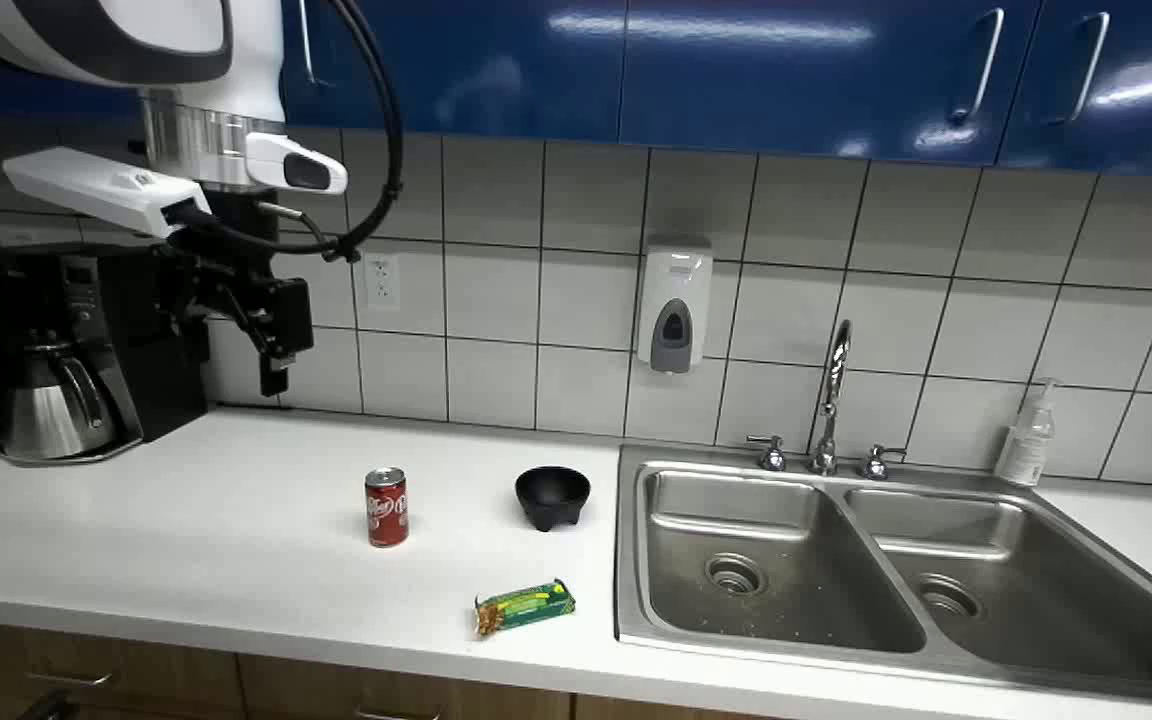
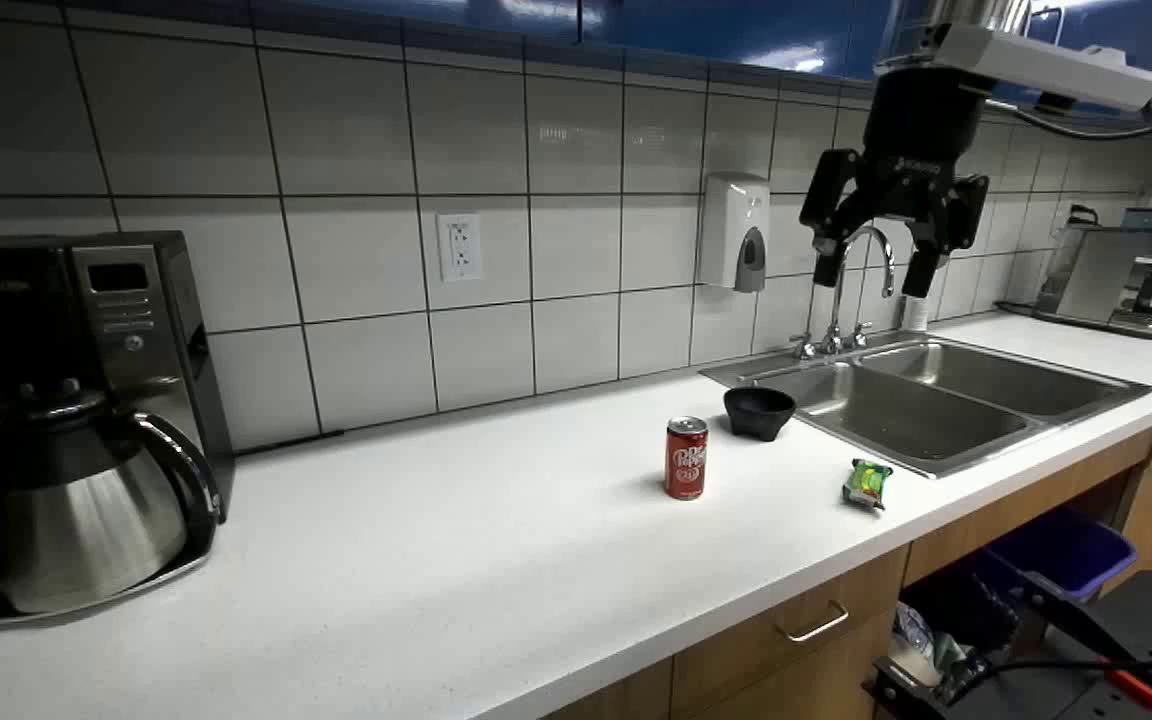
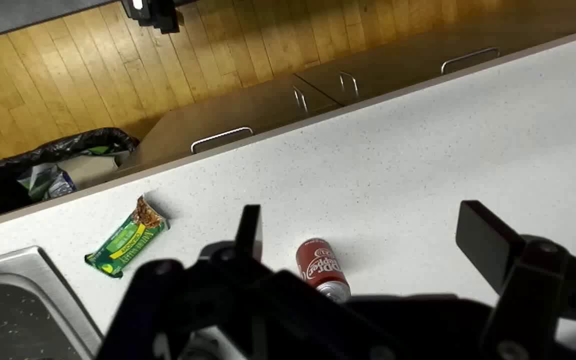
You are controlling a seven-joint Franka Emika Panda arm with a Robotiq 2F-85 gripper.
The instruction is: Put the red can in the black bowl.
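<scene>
At the left in an exterior view, a bulky black coffee machine (image 1: 121,330) stands by the back edge of the white speckled countertop (image 1: 186,520). Next, high above the surface, hangs the black two-fingered gripper (image 2: 874,278), its fingers spread wide and holding nothing. The small red cylindrical can with a silvery top (image 1: 387,508) stands upright roughly midway between front and back edges; a finger coming down off-centre would likely knock it over. Further right, near the front edge, lies a flat green packet (image 1: 526,606), which a low sweep might drag along. Closer to the back edge sits the small round black bowl (image 1: 553,497): its narrow base looks tippy, so a can lowered against its rim could upset it toward the steel double sink (image 1: 891,568) just beside it.
</scene>
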